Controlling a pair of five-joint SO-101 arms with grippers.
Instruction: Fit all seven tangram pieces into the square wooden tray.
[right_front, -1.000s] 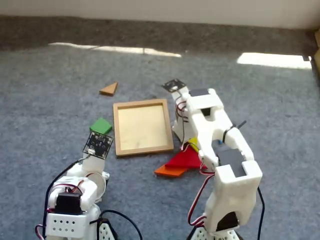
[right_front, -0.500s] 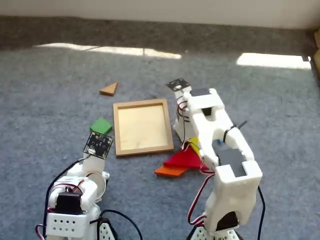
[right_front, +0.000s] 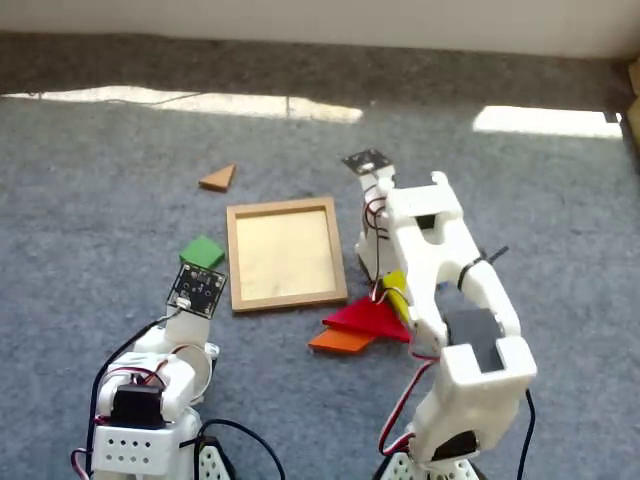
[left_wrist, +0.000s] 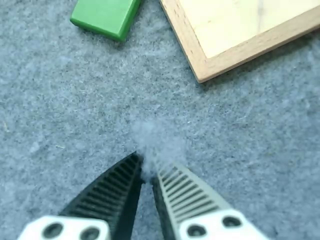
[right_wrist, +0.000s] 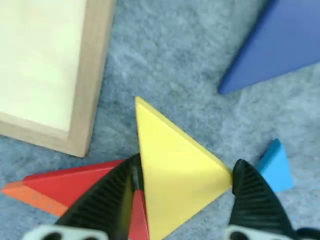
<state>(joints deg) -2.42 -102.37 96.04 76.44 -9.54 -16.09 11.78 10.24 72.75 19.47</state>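
Observation:
The square wooden tray (right_front: 282, 255) lies empty on the grey carpet. My right gripper (right_wrist: 186, 175) is closing on the yellow triangle (right_wrist: 172, 175), one finger on each side, by the red triangle (right_wrist: 75, 182) just off the tray's near right corner. An orange piece (right_front: 340, 342) lies under the red triangle (right_front: 365, 318). A large blue triangle (right_wrist: 280, 45) and a small light-blue triangle (right_wrist: 274, 167) lie beside the yellow one. My left gripper (left_wrist: 147, 175) is shut and empty over bare carpet, short of the green square (left_wrist: 105, 15) and the tray's corner (left_wrist: 205, 70).
A brown triangle (right_front: 218, 178) lies beyond the tray's far left corner. The green square (right_front: 202, 251) sits just left of the tray. The right arm (right_front: 440, 270) stretches along the tray's right side. Open carpet lies all around.
The right arm has risen a little, and its gripper is closing on the yellow triangle. The left arm has kept still.

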